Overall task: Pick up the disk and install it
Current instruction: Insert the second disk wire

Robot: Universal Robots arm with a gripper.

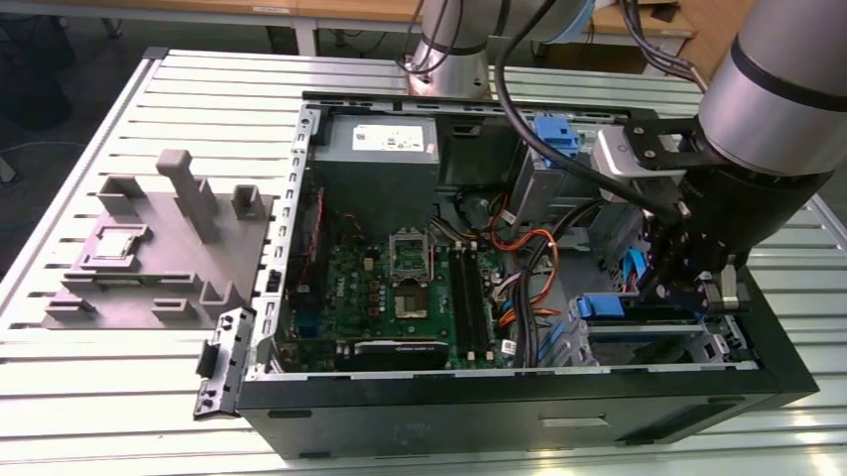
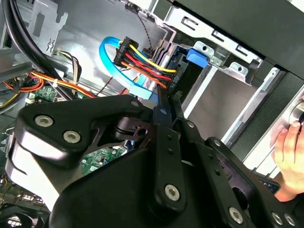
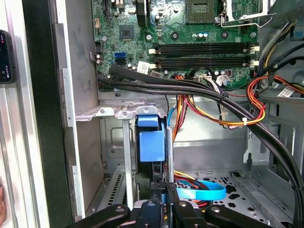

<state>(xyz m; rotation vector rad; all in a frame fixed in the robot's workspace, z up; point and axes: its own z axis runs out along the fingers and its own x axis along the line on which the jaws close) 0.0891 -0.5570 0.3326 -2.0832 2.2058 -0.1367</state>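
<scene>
The gripper (image 2: 166, 102) has its fingers (image 3: 159, 197) drawn close together on a thin edge of the disk (image 3: 152, 142), which stands on edge in the metal drive cage (image 3: 118, 111). In both wrist views the two dark fingers run up side by side with only a narrow slit between them, and the blue rail of the disk sits at their tips. They look clamped on it, though the contact itself is partly hidden.

The disk is likely a stiff, fairly heavy slab for its size, with smooth metal faces that could slip; its plastic rails are the softer part and its electronics would not take a knock well. The narrow end where the fingers sit seems a sound hold, since it keeps the rails free to slide along the cage walls.

In the exterior view the cage lies in the corner of the open computer case (image 1: 530, 382) nearest the camera, on that view's right, with the arm (image 1: 781, 89) leaning down over it. Bundled power wires (image 2: 145, 59) and a light-blue data cable (image 2: 110, 52) hang just beside the slot. A person's hand (image 2: 287, 147) rests outside the case's edge.
</scene>
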